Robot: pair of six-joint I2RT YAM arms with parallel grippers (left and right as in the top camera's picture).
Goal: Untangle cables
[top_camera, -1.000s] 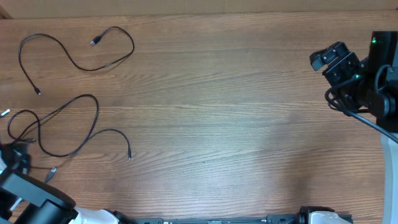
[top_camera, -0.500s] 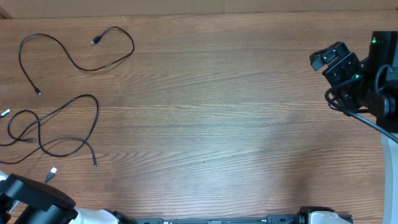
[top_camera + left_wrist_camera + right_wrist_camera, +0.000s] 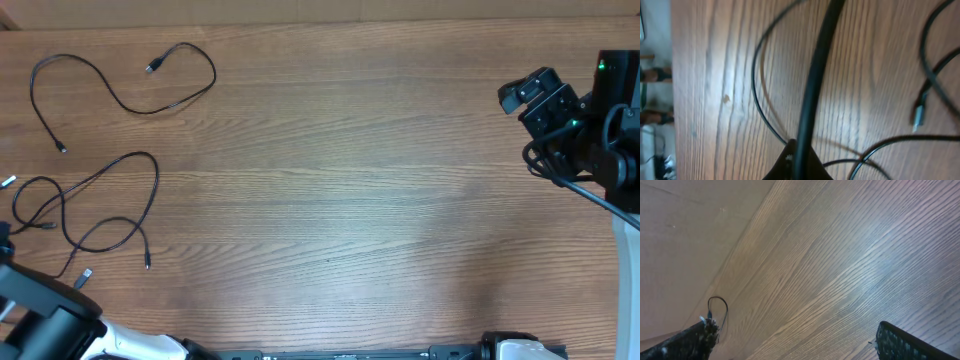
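Wood grain, brown and faintly glossy, covers the table (image 3: pixel 360 200) I'm working over. At the far left my left gripper (image 3: pixel 799 164) is clenched on a black cord (image 3: pixel 812 80). In the wrist view the cord rises smooth and round from the fingertips, straight up the frame. Just right of the gripper, seen from overhead, lies the tangled pair of cables (image 3: pixel 98 178). They are thin, limp loops crossing each other, and the bundle stretches roughly from lower left to upper right. One dark plug (image 3: pixel 147 264) points down, with a silvery plug (image 3: pixel 84 274) near it. Since a second ago that dark plug has been dragged leftward and the loops have drawn in. Above, the separate cable (image 3: pixel 140 112) lies unchanged in an open curve, well apart. Far right, the right gripper (image 3: pixel 532 98) hangs with jaws spread, grasping nothing, unmoved.
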